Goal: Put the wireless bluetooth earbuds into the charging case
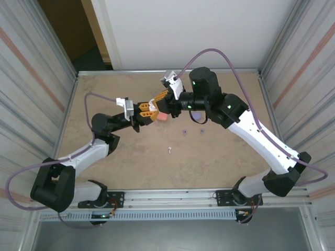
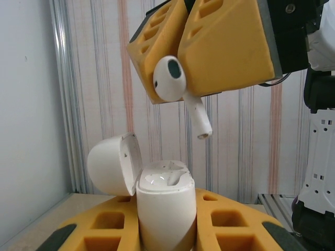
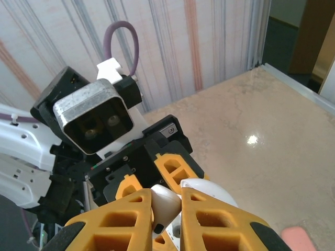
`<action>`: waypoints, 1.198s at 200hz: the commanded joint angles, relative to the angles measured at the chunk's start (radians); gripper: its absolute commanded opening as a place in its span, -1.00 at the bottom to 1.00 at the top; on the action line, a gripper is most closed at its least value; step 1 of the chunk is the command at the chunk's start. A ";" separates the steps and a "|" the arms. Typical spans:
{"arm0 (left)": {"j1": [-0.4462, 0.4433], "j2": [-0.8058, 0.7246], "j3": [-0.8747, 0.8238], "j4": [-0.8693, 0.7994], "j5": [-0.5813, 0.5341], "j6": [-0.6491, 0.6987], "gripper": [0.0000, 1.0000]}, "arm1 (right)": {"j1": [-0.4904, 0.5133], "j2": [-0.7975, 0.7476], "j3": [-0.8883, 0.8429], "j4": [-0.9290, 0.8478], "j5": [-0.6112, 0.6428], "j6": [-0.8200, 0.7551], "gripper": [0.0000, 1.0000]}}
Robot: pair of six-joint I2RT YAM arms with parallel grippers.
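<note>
You're at the insertion step for the white pair. Your left hand [image 2: 166,222] is pinching the white case [image 2: 165,206] upright between its pads, with the lid [image 2: 112,164] flipped open to the left in the left wrist view and the sockets facing up. Your right hand [image 2: 180,52] is pressed together on a white earbud [image 2: 168,78], gripping it by the head. The stem hangs free below the pads, pointing down and tilted. The earbud is in the air above the case and not touching it. In that view the stem tip sits a bit right of the opening, so it isn't lined up yet. I can't tell from here whether either socket is already filled. Next move, as I read it: shift the earbud left over a socket, bring the stem closer to vertical, lower it until the stem enters, and only then spread the right hand. Keep the left hand clamped so the case doesn't rock. The main risk is the stem catching the rim and twisting in the pads. On the worktop [image 1: 104,94] a second white earbud [image 1: 170,150] and two purple earbuds [image 1: 184,132] lie loose, well apart from both hands. A pink case [image 1: 162,116] sits under the hands.
</note>
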 commanded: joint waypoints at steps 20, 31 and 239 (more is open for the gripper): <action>-0.009 0.002 0.030 0.037 0.016 -0.011 -1.00 | 0.011 0.018 0.042 0.017 0.015 -0.036 -0.68; -0.009 0.003 0.030 0.037 0.016 -0.012 -1.00 | 0.014 0.022 0.042 0.014 0.024 -0.041 -0.68; -0.009 -0.001 0.030 0.030 0.012 -0.011 -1.00 | 0.018 0.017 -0.038 0.015 0.041 -0.127 -0.67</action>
